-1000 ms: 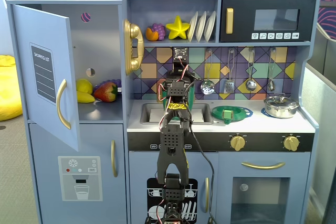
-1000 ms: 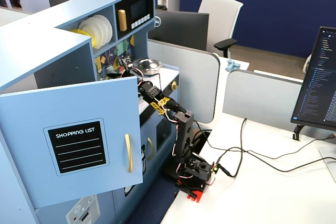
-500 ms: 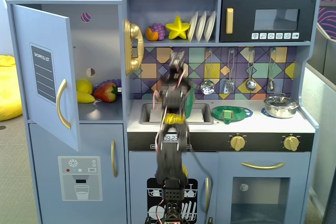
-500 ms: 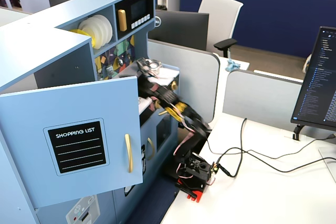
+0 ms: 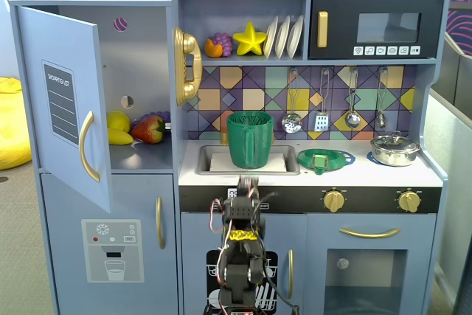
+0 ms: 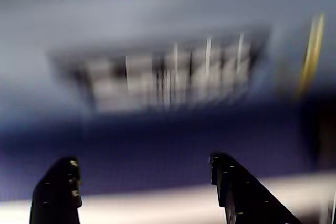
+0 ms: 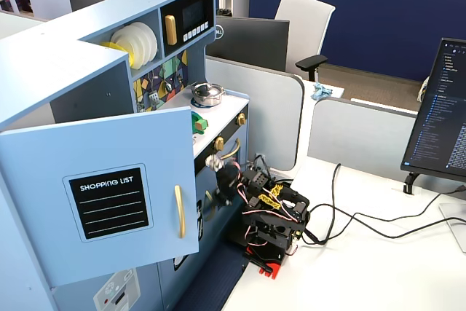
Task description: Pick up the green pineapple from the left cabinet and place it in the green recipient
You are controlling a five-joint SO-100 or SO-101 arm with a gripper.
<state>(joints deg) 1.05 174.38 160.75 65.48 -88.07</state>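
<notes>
From a fixed view facing the toy kitchen, my arm sits low in front of the counter, and its gripper [image 5: 248, 184] points up at the counter's front edge. The left cabinet [image 5: 144, 86] stands with its door [image 5: 63, 105] swung open. Inside I see a lemon [image 5: 118, 120], a banana [image 5: 119, 136] and a strawberry [image 5: 150, 130], but I cannot find the green pineapple; it may hide behind the strawberry or the door. That is my main worry: I might grab the wrong fruit. The green cup [image 5: 250, 139] stands in the sink [image 5: 212, 161], well right of the cabinet.

In the wrist view everything is smeared, so I can't aim by it. The two dark fingers [image 6: 58, 190] stand apart with nothing between them.

From the other fixed view, the open door [image 7: 102, 194] juts out near the arm [image 7: 266, 213]. I judge a swing toward the shelf could clip it.
</notes>
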